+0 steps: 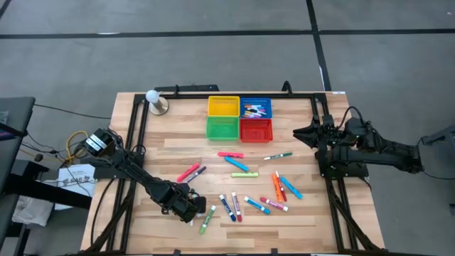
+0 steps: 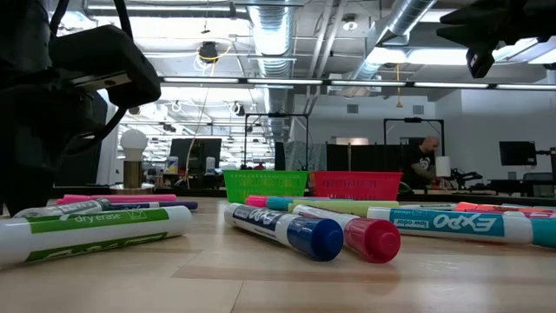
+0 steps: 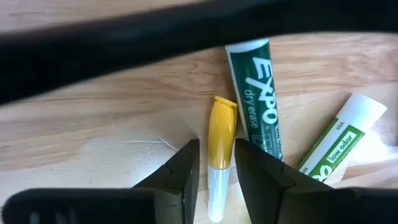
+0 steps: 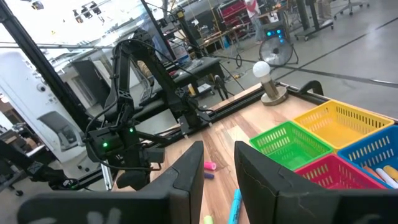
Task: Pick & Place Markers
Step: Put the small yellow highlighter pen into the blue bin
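I note a yellow-capped marker [image 3: 221, 140] with a white barrel, beside two green-and-white markers [image 3: 256, 93] — white lettering on the darker one. Baskets: yellow [image 1: 223, 106], blue [image 1: 256, 107], green [image 1: 222, 129], red [image 1: 256, 130] — all mesh. The table [image 1: 178, 153] is pale wood.

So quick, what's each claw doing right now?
Left claw: closed on the yellow marker.
Right claw: empty, fingers slightly apart, waiting at the table's right side.

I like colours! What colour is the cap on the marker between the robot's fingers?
Yellow. The marker between the left gripper's fingers shows best in the left wrist view.
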### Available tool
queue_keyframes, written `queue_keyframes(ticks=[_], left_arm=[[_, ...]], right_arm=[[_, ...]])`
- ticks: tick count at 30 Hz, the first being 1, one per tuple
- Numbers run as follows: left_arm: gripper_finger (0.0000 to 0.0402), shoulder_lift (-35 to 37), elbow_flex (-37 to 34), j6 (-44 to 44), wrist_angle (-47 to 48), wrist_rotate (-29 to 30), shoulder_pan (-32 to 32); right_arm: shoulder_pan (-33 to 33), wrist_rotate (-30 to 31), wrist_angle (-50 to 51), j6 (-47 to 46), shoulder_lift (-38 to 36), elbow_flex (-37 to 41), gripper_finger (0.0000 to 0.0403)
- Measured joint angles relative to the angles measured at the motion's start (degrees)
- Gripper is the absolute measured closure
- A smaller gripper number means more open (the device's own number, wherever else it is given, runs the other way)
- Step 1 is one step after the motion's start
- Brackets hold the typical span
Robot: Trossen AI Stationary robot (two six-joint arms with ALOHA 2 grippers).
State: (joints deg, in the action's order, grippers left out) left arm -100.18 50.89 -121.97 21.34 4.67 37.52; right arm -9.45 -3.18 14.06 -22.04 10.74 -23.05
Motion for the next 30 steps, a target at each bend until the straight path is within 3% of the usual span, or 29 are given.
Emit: queue_keyframes(ticks=[21,30], left_arm=[[0.0299,0.0,0.0,0.0,0.0,0.0,0.0],[0.0358,-0.1,0.0,0.2,0.0,0.0,0.0]], right_arm=[[0.0,0.0,0.0,0.0,0.0,0.0,0.0324],[0.0,0.0,0.0,0.0,0.0,0.0,0.0324]])
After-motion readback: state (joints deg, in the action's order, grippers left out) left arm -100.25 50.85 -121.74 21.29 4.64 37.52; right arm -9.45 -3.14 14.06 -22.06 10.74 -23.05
